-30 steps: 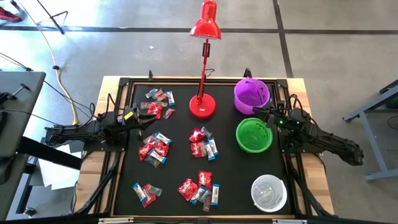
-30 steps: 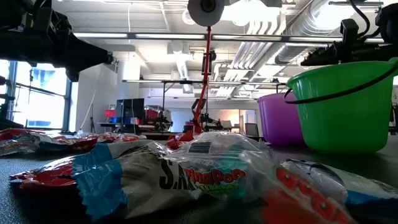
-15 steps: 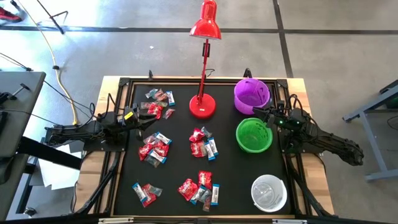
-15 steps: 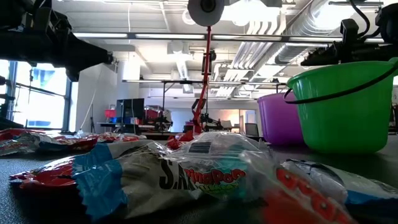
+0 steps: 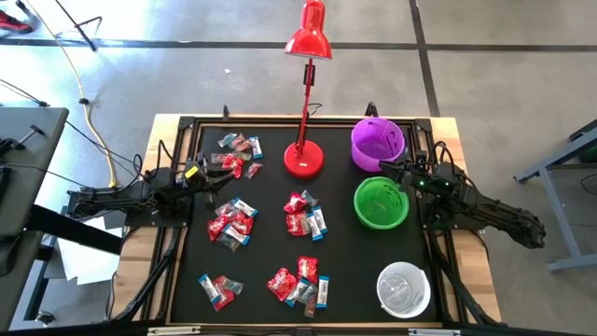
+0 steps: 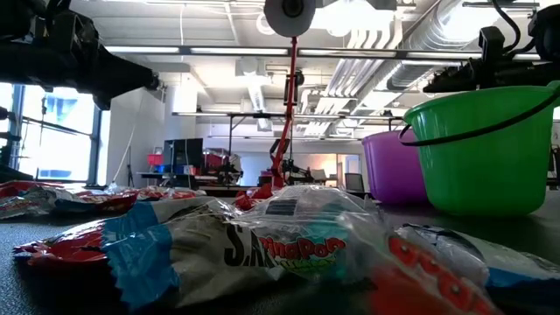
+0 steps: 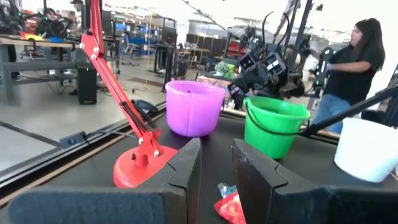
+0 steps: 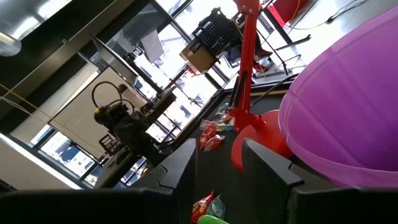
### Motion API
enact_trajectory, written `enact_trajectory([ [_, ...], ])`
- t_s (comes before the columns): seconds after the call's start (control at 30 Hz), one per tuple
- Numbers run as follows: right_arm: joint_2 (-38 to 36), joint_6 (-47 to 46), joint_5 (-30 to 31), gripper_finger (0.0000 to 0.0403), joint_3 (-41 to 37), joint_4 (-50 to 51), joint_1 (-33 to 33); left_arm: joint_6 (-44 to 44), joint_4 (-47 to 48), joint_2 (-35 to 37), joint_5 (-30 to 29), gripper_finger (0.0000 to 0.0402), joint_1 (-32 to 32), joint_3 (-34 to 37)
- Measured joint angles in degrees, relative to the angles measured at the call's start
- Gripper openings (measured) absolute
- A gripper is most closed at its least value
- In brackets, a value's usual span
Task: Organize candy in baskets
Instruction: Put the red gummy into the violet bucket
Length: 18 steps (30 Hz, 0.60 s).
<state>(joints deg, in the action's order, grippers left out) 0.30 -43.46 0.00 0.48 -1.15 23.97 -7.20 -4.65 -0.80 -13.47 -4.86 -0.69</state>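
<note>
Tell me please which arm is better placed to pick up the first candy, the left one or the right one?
Probably the left. The left gripper is open and sits between two candy piles, nearly over the sweets. The right gripper is open too, but it hangs between the purple basket and the green basket, away from the piles.

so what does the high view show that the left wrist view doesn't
Only the high view shows the whole layout: five candy piles, such as the one near the front edge, both arms, the left claw beside a pile and the red lamp's shade. Only the left wrist view shows a person beyond the table and the room behind. Both show the purple basket, green basket, white basket and the lamp base.
</note>
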Motion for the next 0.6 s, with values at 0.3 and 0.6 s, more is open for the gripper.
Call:
enact_trajectory([
  [0.3,0.0,0.0,0.0,0.0122,0.0,0.0,0.0,-2.3,-3.1,0.0,-1.8,0.0076,0.0,0.0],
  [0.6,0.0,0.0,0.0,0.0122,0.0,0.0,0.0,-7.1,-4.3,-2.1,2.3,0.0076,0.1,-5.7],
])
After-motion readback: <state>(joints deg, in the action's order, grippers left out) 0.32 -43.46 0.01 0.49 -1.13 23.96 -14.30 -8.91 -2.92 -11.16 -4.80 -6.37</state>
